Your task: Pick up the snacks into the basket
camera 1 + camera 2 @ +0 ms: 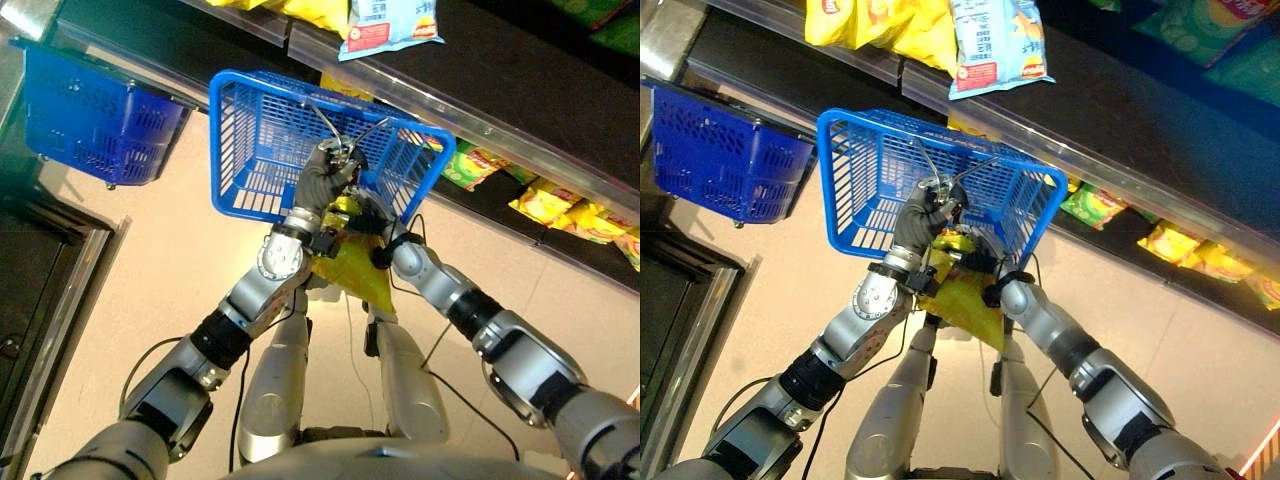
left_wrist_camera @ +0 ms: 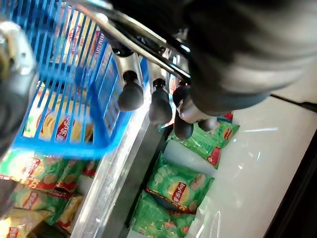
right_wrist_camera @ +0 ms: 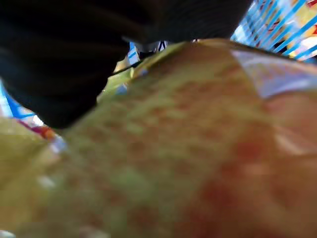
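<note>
My left hand (image 1: 323, 182) holds a blue wire basket (image 1: 240, 150) up in front of the shelves. Its fingers (image 2: 132, 94) are curled round the basket's metal handle (image 2: 141, 37). Just under the basket's near edge, a yellow snack bag (image 1: 352, 268) hangs in my right hand (image 1: 372, 222), which is shut on the bag's top. In the right wrist view the bag (image 3: 188, 148) lies right against the hand's dark cover. The basket looks empty inside.
A second blue basket (image 1: 95, 115) stands on the floor at the left by the shelf's end. Shelves run across the back with yellow bags (image 1: 555, 205), green bags (image 2: 181, 183) and a light blue bag (image 1: 390, 25) above.
</note>
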You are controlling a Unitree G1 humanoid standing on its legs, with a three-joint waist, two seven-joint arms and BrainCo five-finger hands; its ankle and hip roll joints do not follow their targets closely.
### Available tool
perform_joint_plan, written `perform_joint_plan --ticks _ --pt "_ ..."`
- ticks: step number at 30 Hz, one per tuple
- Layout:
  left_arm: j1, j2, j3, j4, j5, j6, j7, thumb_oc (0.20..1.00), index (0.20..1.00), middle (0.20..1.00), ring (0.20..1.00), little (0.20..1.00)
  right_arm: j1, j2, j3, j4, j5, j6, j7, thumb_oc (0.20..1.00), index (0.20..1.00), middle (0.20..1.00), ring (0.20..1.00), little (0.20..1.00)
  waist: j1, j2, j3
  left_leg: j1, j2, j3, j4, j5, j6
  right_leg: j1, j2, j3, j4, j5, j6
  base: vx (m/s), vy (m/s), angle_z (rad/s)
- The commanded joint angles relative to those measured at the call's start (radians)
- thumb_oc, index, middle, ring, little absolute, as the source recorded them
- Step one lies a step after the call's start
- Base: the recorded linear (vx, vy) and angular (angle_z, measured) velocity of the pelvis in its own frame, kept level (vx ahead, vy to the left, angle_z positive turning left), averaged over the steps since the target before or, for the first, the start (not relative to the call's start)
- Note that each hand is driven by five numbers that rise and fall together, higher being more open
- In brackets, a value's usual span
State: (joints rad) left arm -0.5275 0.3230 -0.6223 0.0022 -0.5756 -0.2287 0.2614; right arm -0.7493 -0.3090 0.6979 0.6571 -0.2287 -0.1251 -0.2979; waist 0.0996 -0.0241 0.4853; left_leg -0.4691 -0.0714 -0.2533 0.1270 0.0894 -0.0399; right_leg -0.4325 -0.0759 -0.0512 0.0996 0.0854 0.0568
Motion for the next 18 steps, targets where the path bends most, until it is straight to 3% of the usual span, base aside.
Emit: perform_joint_plan --ticks 1,8,18 --pt "-0.133 -0.115 -0.051 -0.181 -0.035 -0.107 -0.078 0.2 0.2 0.2 0.2 0.2 -0.141 0.086 -0.033 0.096 0.005 -0.017 -0.058 0.2 0.2 0.2 0.2 0.2 0.027 0.015 -0.01 -0.041 -0.067 -0.004 0.065 -0.063 0.013 -0.024 -0.067 0.016 0.041 -0.041 0.075 -0.04 -0.006 0.12" --pt "-0.121 -0.092 -0.107 -0.198 -0.087 -0.082 -0.129 0.2 0.2 0.2 0.2 0.2 -0.34 0.001 -0.12 0.326 0.135 -0.003 -0.124 0.2 0.2 0.2 0.2 0.2 0.061 0.023 0.0 -0.045 -0.072 -0.012 0.065 -0.059 0.012 -0.027 -0.067 0.009 0.038 -0.032 0.073 -0.02 -0.014 0.08" --pt "-0.149 -0.088 -0.134 -0.2 -0.126 -0.057 -0.162 0.2 0.2 0.2 0.2 0.2 -0.511 -0.046 -0.088 0.505 0.218 0.014 -0.106 0.2 0.2 0.2 0.2 0.2 0.088 0.033 0.015 -0.058 -0.08 -0.015 0.071 -0.06 0.012 -0.036 -0.07 0.0 0.042 -0.031 0.075 0.0 -0.001 0.04"
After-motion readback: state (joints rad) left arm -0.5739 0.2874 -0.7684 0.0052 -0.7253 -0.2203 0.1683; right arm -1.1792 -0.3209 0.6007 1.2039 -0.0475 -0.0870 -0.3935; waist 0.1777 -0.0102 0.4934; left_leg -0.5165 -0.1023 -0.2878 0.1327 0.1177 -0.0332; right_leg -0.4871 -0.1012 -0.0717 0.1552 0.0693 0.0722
